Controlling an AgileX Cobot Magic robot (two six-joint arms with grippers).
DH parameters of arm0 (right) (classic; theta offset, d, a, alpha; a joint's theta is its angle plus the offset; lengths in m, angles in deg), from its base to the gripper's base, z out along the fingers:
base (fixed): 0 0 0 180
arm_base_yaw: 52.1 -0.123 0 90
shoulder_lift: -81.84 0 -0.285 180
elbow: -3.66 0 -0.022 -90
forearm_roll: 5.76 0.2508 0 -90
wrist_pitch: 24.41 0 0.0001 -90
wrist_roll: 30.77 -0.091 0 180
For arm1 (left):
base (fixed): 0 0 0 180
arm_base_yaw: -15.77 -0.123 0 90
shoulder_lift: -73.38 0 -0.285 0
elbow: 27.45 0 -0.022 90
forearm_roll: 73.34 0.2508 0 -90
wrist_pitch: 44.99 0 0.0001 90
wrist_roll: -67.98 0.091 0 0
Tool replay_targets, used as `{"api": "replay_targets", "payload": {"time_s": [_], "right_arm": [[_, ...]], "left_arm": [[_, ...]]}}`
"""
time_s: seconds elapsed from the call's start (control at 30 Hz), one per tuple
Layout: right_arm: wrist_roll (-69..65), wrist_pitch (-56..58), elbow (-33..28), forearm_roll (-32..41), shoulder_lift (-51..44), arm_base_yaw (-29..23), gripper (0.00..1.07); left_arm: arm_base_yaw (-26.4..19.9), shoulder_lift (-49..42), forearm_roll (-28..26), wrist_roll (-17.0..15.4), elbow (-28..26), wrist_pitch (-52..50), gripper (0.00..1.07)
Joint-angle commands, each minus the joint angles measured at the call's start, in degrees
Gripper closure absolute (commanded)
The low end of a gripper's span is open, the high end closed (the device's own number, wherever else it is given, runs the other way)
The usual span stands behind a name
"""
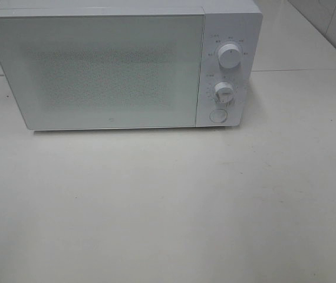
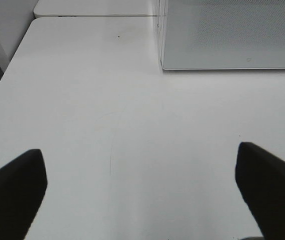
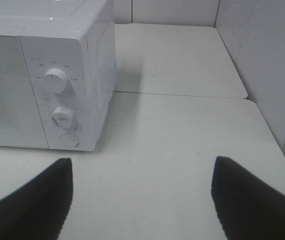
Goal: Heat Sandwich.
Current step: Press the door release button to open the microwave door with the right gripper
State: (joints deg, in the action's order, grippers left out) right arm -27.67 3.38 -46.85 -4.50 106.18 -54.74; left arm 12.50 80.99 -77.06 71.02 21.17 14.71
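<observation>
The sandwich is out of view in all three views. A white microwave (image 1: 121, 65) stands at the back of the white table (image 1: 168, 206) with its door (image 1: 97, 71) shut; two dials and a round button (image 1: 218, 115) sit on its right panel. Neither arm shows in the exterior high view. In the left wrist view my left gripper (image 2: 142, 192) hangs open over bare table near the microwave's front left corner (image 2: 163, 67), its dark fingers (image 2: 15, 185) wide apart and empty. My right gripper (image 3: 141, 197) is open and empty too, off the microwave's right side (image 3: 102, 75).
The table's left edge (image 2: 2, 87) drops off beside the left gripper. A white wall panel (image 3: 262, 65) rises on the right. A seam (image 3: 182, 95) joins this table to another behind it.
</observation>
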Motion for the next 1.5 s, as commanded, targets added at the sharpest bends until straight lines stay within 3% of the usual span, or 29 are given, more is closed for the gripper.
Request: {"api": "replay_targets", "payload": {"time_s": [0.03,0.23,0.7,1.2,1.37,1.5], "right_arm": [[-0.40,-7.33,-1.72,0.34,3.38,-0.11,0.33],[-0.40,-12.95,-2.69,0.74,9.80,-0.11,0.33],[-0.63,-40.85,-2.69,1.20,33.23,-0.11,0.33],[0.52,-65.78,-3.32,1.49,51.57,-0.29,0.33],[5.84,-74.66,-7.10,9.05,55.52,-5.56,0.33],[12.09,-81.47,-10.37,18.96,59.64,-12.61,0.33]], "left_arm": [[0.40,-1.26,-0.17,0.17,0.23,-0.34,0.10],[0.40,-1.26,-0.17,0.17,0.23,-0.34,0.10],[0.40,-1.26,-0.17,0.17,0.23,-0.34,0.10],[0.40,-1.26,-0.17,0.17,0.23,-0.34,0.10],[0.40,-1.26,-0.17,0.17,0.23,-0.34,0.10],[0.40,-1.26,-0.17,0.17,0.23,-0.34,0.10]]}}
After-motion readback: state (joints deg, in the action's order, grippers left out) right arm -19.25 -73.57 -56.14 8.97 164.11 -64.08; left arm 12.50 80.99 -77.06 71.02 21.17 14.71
